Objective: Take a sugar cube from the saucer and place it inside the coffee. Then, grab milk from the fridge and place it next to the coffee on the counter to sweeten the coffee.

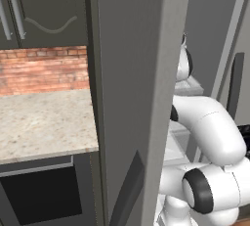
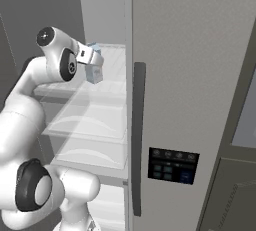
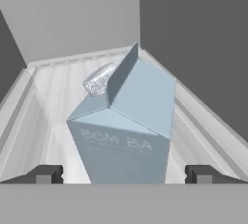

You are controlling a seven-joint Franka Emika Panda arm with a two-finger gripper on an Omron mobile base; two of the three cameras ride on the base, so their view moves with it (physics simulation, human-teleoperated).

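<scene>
Gripper gapes wide, a fingertip either side of the upright milk, not clamping it.

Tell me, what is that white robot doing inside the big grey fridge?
The white robot arm has reached into the open grey fridge for the pale blue milk carton, which stands upright on a white shelf. Its open gripper is right at the carton, one dark fingertip on each side, but it has not squeezed shut yet. So the milk is not yet grabbed.
</scene>
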